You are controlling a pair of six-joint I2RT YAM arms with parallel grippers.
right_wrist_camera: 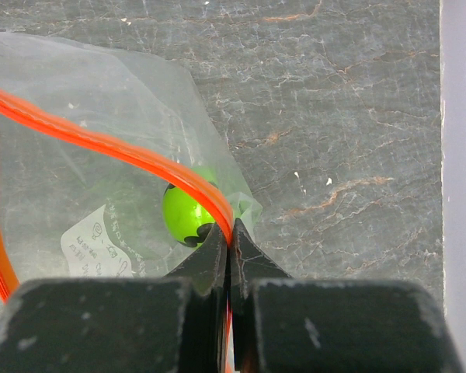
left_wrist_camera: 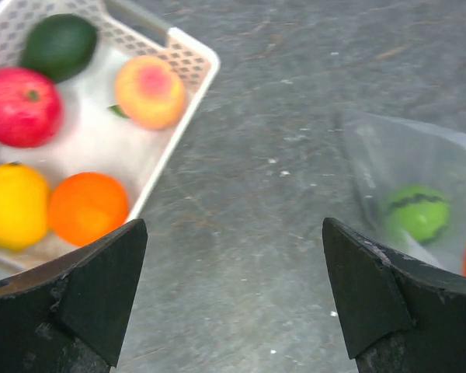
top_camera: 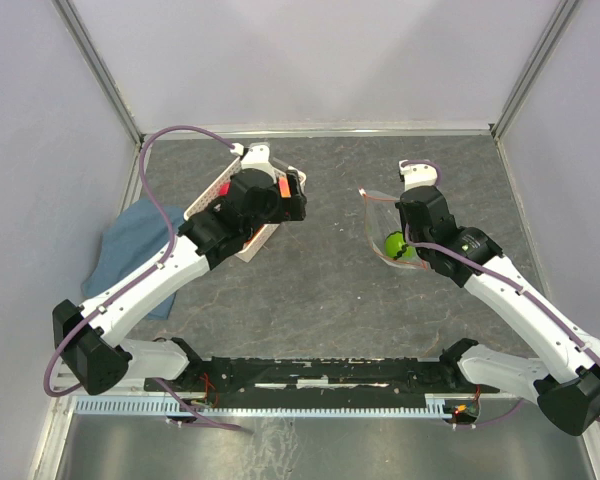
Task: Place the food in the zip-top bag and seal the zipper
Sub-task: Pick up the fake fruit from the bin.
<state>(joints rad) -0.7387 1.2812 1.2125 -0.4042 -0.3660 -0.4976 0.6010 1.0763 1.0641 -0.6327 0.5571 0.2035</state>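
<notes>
Meanwhile, held left gripper [left_wrist_camera: 233, 256] wide apart and empty above the table [left_wrist_camera: 279, 116], near the white basket [left_wrist_camera: 194, 58] with red apple [left_wrist_camera: 19, 105], orange [left_wrist_camera: 87, 206], lemon [left_wrist_camera: 12, 203], peach [left_wrist_camera: 149, 91] and avocado [left_wrist_camera: 60, 45] inside. Clamped right gripper [right_wrist_camera: 229, 249] tight on the zipper [right_wrist_camera: 101, 140] at the mouth of the zip-top bag [right_wrist_camera: 85, 85] — green round one [right_wrist_camera: 182, 214] inside, just behind the grip.

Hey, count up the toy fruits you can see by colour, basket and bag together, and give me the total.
red apple: 1
dark green avocado: 1
peach: 1
yellow lemon: 1
orange: 1
bright green round fruit, inside the zip-top bag: 1
Total: 6
</notes>
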